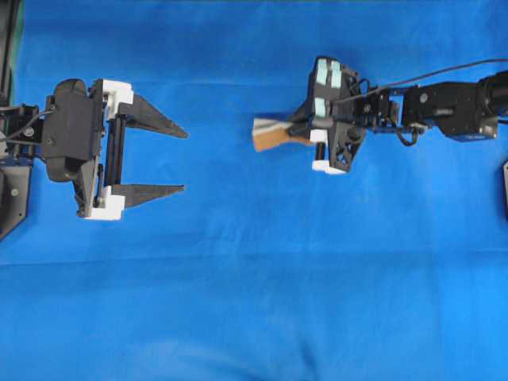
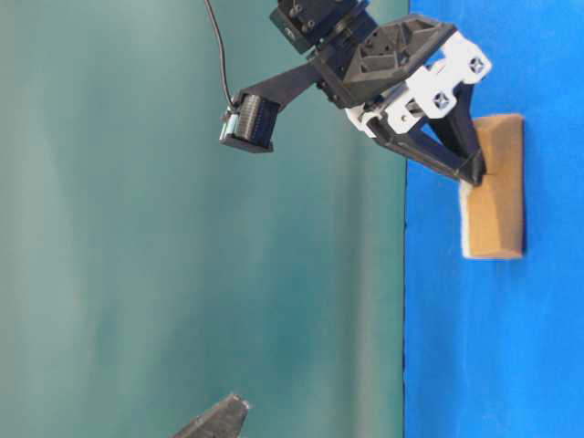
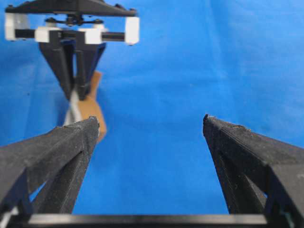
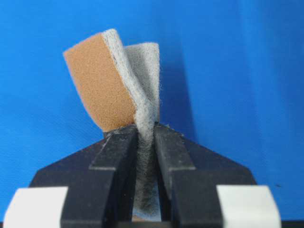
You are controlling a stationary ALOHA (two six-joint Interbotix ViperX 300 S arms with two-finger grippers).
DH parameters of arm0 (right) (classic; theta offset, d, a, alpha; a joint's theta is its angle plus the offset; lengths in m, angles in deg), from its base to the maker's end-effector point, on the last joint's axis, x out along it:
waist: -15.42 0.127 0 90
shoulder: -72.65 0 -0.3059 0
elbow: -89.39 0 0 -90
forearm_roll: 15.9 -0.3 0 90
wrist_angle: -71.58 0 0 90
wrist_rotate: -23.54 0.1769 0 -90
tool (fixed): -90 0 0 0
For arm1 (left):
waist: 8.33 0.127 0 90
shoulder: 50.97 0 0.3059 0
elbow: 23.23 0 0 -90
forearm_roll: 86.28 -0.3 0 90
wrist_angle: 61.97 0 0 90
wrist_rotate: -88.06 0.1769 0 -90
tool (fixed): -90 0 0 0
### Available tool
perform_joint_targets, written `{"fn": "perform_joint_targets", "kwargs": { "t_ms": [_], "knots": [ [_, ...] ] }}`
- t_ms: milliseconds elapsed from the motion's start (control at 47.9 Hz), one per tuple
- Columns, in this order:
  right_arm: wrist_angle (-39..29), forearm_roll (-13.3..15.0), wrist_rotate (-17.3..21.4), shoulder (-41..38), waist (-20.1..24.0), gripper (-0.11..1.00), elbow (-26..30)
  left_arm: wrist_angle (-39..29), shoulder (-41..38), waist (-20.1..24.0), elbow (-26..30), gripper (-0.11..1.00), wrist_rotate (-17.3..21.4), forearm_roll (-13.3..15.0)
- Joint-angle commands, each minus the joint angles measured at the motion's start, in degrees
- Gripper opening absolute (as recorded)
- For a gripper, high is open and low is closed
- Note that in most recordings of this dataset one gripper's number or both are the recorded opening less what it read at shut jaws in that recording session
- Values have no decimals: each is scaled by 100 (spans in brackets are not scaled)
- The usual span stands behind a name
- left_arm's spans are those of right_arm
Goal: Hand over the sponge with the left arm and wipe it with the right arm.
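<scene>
The sponge (image 1: 270,133) has an orange-brown face and a grey-white scouring layer. My right gripper (image 1: 303,132), the one with pale green squares, is shut on its middle. In the right wrist view the sponge (image 4: 102,80) is squeezed thin between the fingers (image 4: 118,142), and the right gripper (image 4: 145,129) pinches the grey layer. From table level the sponge (image 2: 497,187) hangs at the fingertips of the right gripper (image 2: 473,173), low over the blue cloth. My left gripper (image 1: 184,162) stands wide open and empty, well left of the sponge. Its wrist view shows the sponge (image 3: 92,109) ahead, past the left gripper (image 3: 149,124).
A blue cloth (image 1: 254,302) covers the whole table. A teal backdrop (image 2: 182,274) stands behind it. The right arm's cable (image 1: 444,71) runs off to the right. Black base hardware (image 1: 12,198) sits at the left edge.
</scene>
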Motion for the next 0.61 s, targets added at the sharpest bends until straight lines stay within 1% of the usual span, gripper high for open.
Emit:
{"fn": "perform_joint_targets", "kwargs": {
  "t_ms": [0,167,271,376,585],
  "knots": [
    [44,9,-35,123,-114,16,79,44,35,-9,53,90,0,9],
    [26,-9,0,114,-97,16,70,44,35,-9,53,90,9,9],
    [0,-35,62,114,88,16,53,44,18,-9,53,90,9,0],
    [0,-123,141,114,466,16,0,44,35,-9,44,90,-9,9],
    [-9,-439,439,114,1459,17,-44,53,18,-18,44,90,0,9]
  ]
}}
